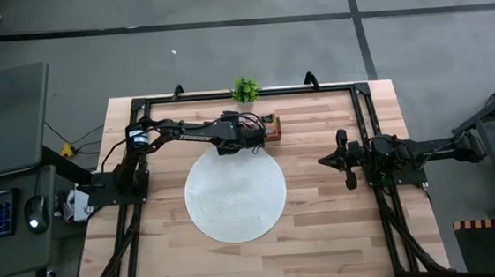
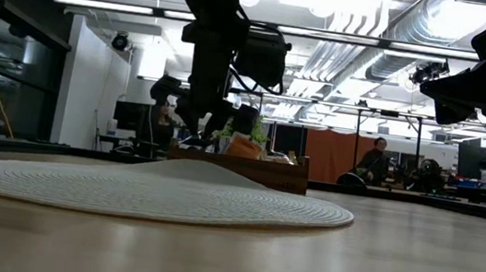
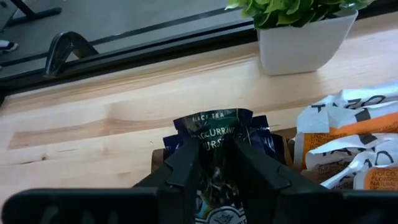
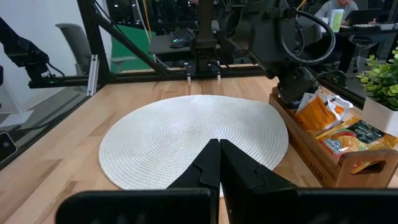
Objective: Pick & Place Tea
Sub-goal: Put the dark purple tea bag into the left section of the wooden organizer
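From above, we see the left gripper (image 1: 260,130) reaching over the wooden tray (image 1: 273,128) at the mat's (image 1: 235,194) twelve o'clock edge, beside the potted plant (image 1: 245,90). The right gripper (image 1: 327,160) waits at the mat's three o'clock, well apart.

At table height, the left gripper (image 2: 203,122) dips into the tray (image 2: 262,170), with sachets poking above its rim; the mat (image 2: 148,191) lies bare in front.

The left wrist view gives what the others hide: both fingers (image 3: 186,168) are open around a dark tea sachet (image 3: 214,127) standing in the tray's end compartment, orange and white sachets (image 3: 348,149) next door.

The right wrist view shows its own fingers (image 4: 208,163) pressed together, holding nothing.

We judge the pick is not yet in hand; next calls for closing on the sachet, lifting it clear and carrying it toward six o'clock onto the mat.
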Controlling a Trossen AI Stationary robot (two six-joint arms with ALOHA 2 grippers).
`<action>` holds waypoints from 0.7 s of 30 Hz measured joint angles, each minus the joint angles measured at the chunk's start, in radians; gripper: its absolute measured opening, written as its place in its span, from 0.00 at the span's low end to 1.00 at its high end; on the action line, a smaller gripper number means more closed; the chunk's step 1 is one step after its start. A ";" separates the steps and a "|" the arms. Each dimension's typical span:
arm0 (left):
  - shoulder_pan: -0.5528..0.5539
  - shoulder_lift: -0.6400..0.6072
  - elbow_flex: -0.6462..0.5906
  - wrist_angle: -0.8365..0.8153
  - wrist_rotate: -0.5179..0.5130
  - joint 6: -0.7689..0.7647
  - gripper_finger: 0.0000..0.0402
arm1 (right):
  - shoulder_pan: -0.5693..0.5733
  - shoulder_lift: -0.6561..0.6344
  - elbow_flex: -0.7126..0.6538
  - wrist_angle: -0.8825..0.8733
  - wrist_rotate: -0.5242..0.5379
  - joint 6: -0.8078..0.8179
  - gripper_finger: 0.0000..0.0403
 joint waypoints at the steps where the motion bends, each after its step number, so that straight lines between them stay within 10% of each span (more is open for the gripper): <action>1: 0.000 0.000 0.000 0.000 -0.001 0.000 0.23 | 0.000 0.000 0.000 0.000 0.000 0.000 0.00; 21: 0.000 0.000 0.000 0.002 -0.011 0.011 0.23 | 0.000 0.000 0.000 0.000 0.000 0.000 0.00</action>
